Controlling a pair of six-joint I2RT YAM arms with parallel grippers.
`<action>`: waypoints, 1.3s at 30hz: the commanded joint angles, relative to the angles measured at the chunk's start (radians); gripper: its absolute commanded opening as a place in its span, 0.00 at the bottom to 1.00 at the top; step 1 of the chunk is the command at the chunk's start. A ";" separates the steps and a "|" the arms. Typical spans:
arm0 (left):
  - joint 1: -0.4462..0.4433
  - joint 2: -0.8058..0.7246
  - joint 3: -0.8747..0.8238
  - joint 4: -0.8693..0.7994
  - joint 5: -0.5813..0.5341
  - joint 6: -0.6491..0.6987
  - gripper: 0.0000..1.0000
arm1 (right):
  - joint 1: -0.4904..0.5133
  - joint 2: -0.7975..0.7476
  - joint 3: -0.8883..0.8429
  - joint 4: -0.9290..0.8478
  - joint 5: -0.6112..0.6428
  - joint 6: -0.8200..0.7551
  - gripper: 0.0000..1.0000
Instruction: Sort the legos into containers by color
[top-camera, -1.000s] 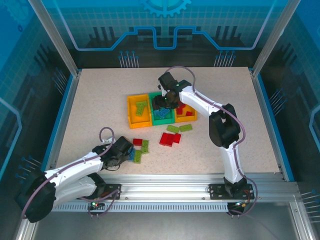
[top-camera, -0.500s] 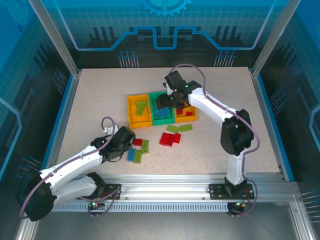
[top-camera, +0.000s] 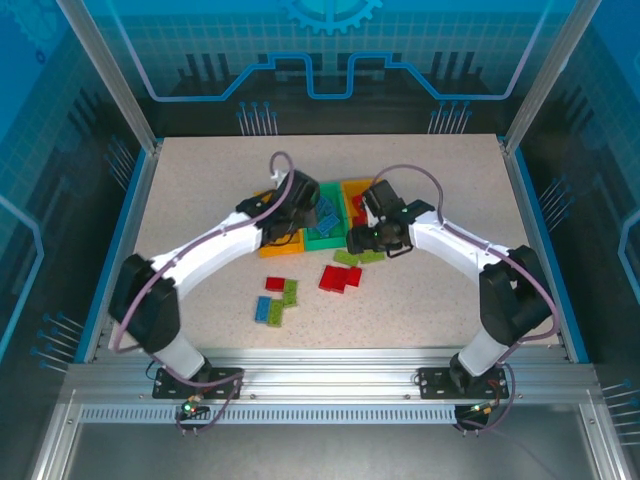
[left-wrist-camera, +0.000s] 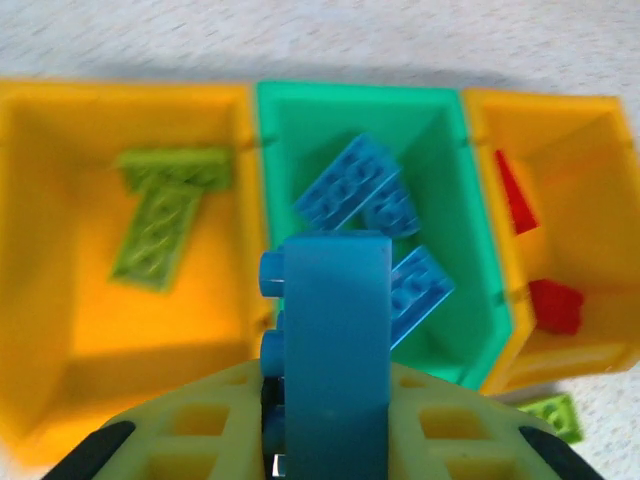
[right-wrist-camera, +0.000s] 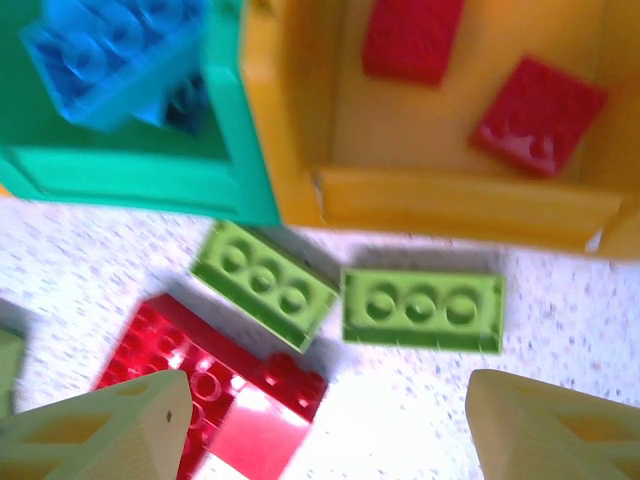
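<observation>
Left jaws are shut tight on a light blue brick (left-wrist-camera: 335, 340), which stands on edge with its studs to the left in my wrist camera. The brick hangs over the row of containers, about where the yellow-orange bin (left-wrist-camera: 60, 300) meets the green bin (left-wrist-camera: 445, 150). In the yellow-orange bin I've got two lime green bricks (left-wrist-camera: 165, 220) lying in a T. There are more blue bricks (left-wrist-camera: 350, 185) in the green bin, and red bricks (left-wrist-camera: 555, 305) in the orange bin (left-wrist-camera: 585, 200) on the far side.

Right jaws are spread wide with nothing between them, the fingertips (right-wrist-camera: 110, 430) low over the worktop (right-wrist-camera: 570, 320) just in front of the bins. Between those fingers lie two loose lime green bricks (right-wrist-camera: 262, 283), side by side and almost touching. A clump of loose red bricks (right-wrist-camera: 215, 385) sits right by the left finger.

From the overhead camera, both arms reach in toward the containers from either side. A separate little cluster of legos (top-camera: 276, 299) in red, green and blue sits nearer the front edge, well apart from both jaws.
</observation>
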 joint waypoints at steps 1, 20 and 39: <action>0.033 0.127 0.133 0.023 0.117 0.105 0.25 | -0.003 -0.030 -0.048 0.048 0.001 0.024 0.73; 0.083 0.373 0.370 -0.046 0.172 0.096 0.44 | 0.061 0.076 -0.118 0.107 -0.088 0.267 0.70; 0.043 0.066 0.065 0.013 0.083 0.136 0.76 | 0.050 0.059 -0.111 0.021 -0.047 0.253 0.34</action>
